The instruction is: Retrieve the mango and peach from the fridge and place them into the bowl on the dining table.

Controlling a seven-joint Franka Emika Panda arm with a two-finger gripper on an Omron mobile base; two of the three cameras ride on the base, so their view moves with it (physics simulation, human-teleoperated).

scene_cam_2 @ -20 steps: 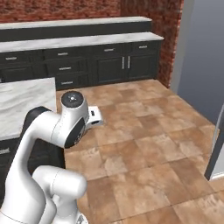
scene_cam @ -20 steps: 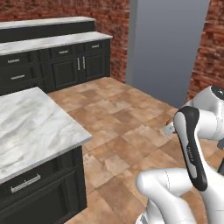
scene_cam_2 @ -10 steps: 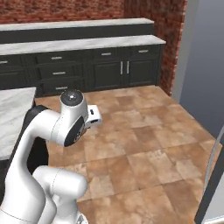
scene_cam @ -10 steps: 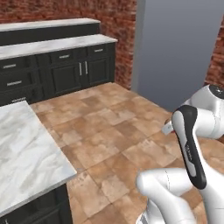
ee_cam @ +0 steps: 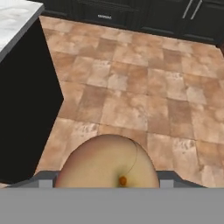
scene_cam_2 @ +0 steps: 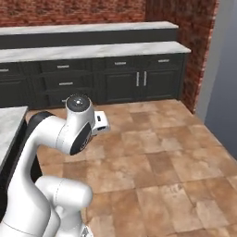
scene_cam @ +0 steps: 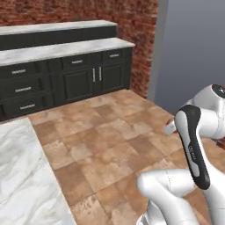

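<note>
Standing leftmost: a marble island [scene_cam: 22, 176], white with grey veins, fills the lower left corner of the left base view; in the hand view its top [ee_cam: 15, 15] sits at the upper left over a black side.
Back counter: a long marble counter [scene_cam: 66, 47] runs along the far wall, with a raised ledge behind it.
Cabinets: dark drawered cabinets [scene_cam: 83, 81] with pale handles stand under that counter; two doors with upright handles sit toward its right end.
Floor: brown and tan floor tiles [scene_cam: 110, 132] lie open between the island and the cabinets.
Brick wall: a red brick wall [scene_cam: 136, 17] rises behind the counter and turns the corner at its right end.
Grey panel: a tall, flat grey panel [scene_cam: 193, 52] stands just right of the brick corner; whether it is the fridge cannot be told.
Arm: the white arm [scene_cam: 193, 145] bends up at the lower right of the left base view; in the right base view it rises at the lower left [scene_cam_2: 74, 129].
Gripper: the gripper [ee_cam: 105, 181] is spread fairly wide and clasps a fruit, with a grey fingertip [ee_cam: 43, 181] showing at either side of it.
Peach: the peach [ee_cam: 105, 162], round and pale orange-pink with a small orange stem spot, sits between the fingers, above the tiles and right of the island's black side.
</note>
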